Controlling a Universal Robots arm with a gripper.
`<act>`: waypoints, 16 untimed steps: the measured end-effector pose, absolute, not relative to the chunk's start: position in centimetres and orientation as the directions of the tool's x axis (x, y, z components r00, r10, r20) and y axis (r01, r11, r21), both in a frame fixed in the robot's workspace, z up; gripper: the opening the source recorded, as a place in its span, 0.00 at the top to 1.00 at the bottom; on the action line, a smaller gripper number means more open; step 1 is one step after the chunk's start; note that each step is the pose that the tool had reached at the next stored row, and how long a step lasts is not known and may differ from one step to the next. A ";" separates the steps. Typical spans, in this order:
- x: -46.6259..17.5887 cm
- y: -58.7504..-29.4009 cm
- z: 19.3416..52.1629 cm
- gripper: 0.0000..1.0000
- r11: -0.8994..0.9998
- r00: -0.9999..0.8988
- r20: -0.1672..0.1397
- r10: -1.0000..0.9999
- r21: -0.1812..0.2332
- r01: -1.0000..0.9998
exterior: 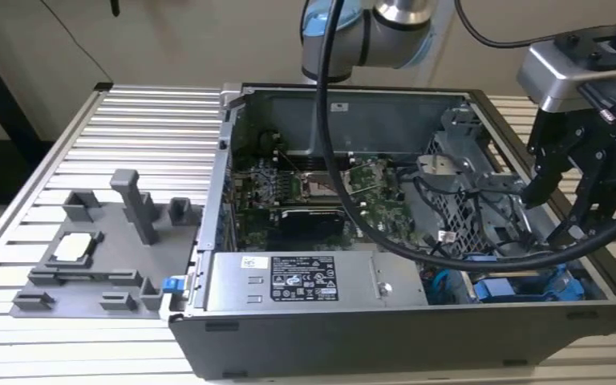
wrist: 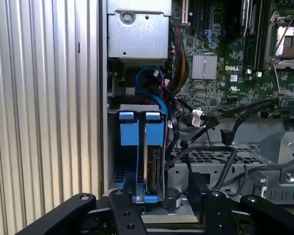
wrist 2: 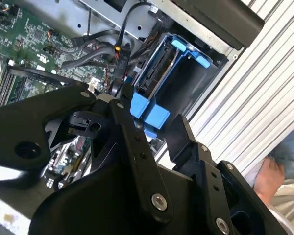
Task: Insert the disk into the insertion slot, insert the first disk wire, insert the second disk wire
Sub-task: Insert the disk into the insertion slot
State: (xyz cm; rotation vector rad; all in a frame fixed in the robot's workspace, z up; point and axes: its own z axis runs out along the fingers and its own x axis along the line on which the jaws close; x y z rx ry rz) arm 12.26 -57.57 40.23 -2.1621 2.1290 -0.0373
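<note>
Disk (wrist: 152, 171): a flat silver-grey metal slab clipped in a bright blue plastic frame. It stands on edge inside the slot, and you see its dark connector strip in the first wrist view.
Slot (wrist: 113, 147): a dark grey sheet-metal box in the corner of the case, just beside the power-supply box (exterior: 297, 279). It has two upright compartments, each topped with a square blue plastic tab. The disk sits in the compartment on the circuit-board side. The compartment against the case wall shows a blue frame.
Wires: a smooth blue cable (wrist: 154, 93) loops from beside the power-supply box toward the slot. Round black cables (wrist: 225, 132) trail across the case floor nearby. You cannot tell whether any of them is plugged into the disk.
Gripper (wrist: 166, 203): its fingers (wrist: 123, 215) are black, angular bars studded with screw heads. They are part open with nothing between them. In the exterior view it hangs over the corner of the case above the slot, on the exterior view's right.
Perforated cage (wrist: 215, 156): grey punched sheet metal, next to the slot on the circuit-board side.
Circuit board (wrist: 225, 58): a green board, densely populated, with a ribbed silver heat sink.
Case (exterior: 394, 337): an open dark grey steel box lying on its side.
Table (exterior: 126, 120): ribbed pale aluminium. It also carries a grey moulded fixture (exterior: 126, 208), well apart from the slot.
</note>
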 end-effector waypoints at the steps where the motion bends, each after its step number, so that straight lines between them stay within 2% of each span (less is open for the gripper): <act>1: 12.3 -57.6 40.2 0.45 -0.013 0.018 -0.058 -0.998 -0.094 -0.995; 16: 12.2 -57.5 40.1 0.45 -0.014 0.020 -0.063 -0.998 -0.097 -0.995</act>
